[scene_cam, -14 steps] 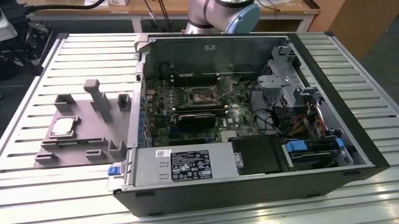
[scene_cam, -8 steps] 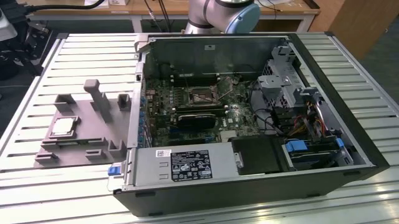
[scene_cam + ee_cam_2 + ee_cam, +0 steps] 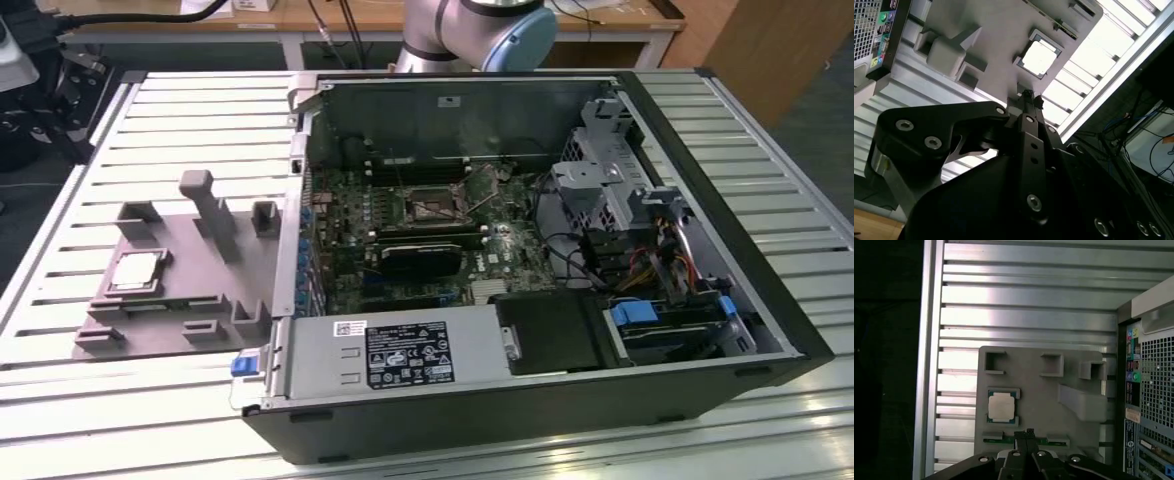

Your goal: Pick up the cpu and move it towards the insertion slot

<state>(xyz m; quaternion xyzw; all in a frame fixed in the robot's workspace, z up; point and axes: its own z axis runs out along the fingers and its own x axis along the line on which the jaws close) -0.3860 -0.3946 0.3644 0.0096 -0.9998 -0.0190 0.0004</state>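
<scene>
From my station I see the cpu (image 3: pixel 138 270), a small flat square chip with a shiny silver metal top and a dark green rim. It lies flat in a shallow square pocket of the grey plastic fixture plate (image 3: pixel 200 305). That plate sits on the slatted aluminium tabletop (image 3: pixel 80 410), just beside the black metal computer case (image 3: pixel 534 425), on the exterior view's left of it.

The case lies on its side with the cover off. Inside it, on the green board, I can make out the insertion slot (image 3: pixel 430 205), a square socket with a silver metal frame and a dark centre. It is well apart from the cpu, with the case wall between them. A silver power supply box (image 3: pixel 387 355) fills the near corner of the case, and the grey and pale blue robot arm (image 3: pixel 481 30) rises behind its far side.

In both wrist views the black metal claw (image 3: pixel 1027 433) hangs above the fixture plate. Its two fingers are pressed together at the tips and it has hold of nothing. In the first wrist view the tips line up over a thin green strip (image 3: pixel 1004 441) set in the plate's edge, near the cpu but apart from it. In the second wrist view the claw (image 3: pixel 1029 95) points toward the chip, with bare grey plate between them.
</scene>
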